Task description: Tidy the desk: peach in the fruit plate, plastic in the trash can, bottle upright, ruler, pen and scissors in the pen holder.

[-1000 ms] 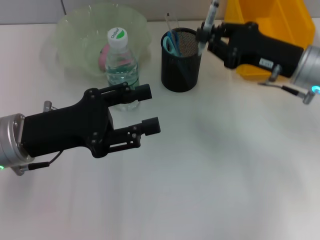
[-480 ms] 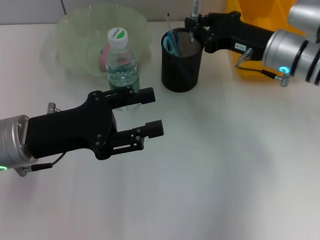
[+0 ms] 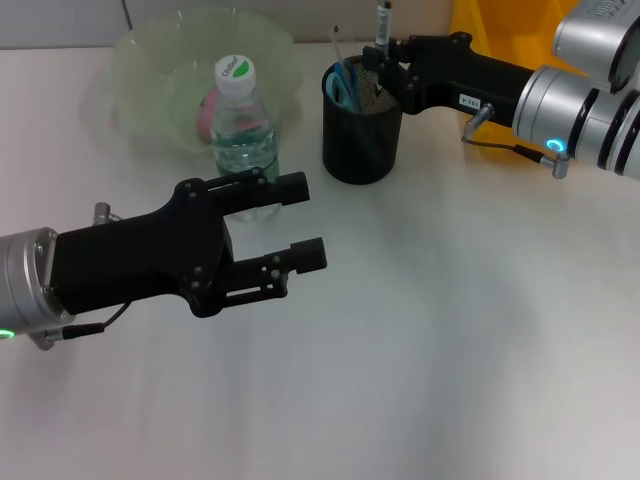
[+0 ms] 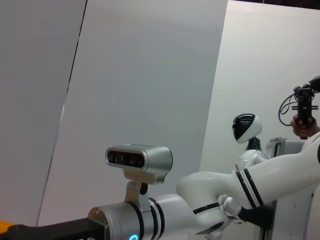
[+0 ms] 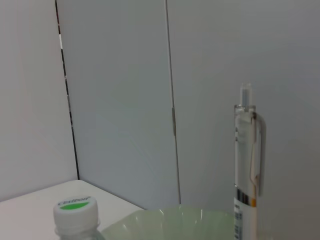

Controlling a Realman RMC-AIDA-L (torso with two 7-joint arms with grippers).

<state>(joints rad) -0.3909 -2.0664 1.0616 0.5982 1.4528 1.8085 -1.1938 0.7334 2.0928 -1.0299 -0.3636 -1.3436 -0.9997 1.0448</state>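
One pen (image 3: pixel 381 22) is what this step turns on: it stands near upright in the right hand (image 3: pixel 385 60), which is clamped on its lower barrel, with its tip in the open mouth of the black mesh pen holder (image 3: pixel 362 130). In the right wrist view the pen (image 5: pixel 246 165) reads as close to vertical, clip side outward, with the bottle's cap and the green plate behind it.

To finish well, the tip should be kept inside the rim until the grip lets go, I judge; from the head view it sits well inside the rim, so no shift toward the holder's middle looks needed. Scissors (image 3: pixel 342 84) with blue handles and a thin clear strip, probably the ruler, already stand in the near-left part of the cup, so the free space lies on the right side. Lowering straight, keeping the barrel vertical, should avoid tipping the light holder.

The bottle (image 3: pixel 241 125) stands upright just in front of the fruit plate (image 3: pixel 150 60), with a pink peach (image 3: pixel 207 110) inside. The left hand (image 3: pixel 300 225) hovers over the bench (image 3: pixel 450 330) with fingers apart, holding nothing. A yellow bin (image 3: pixel 470 20) sits behind the right arm.
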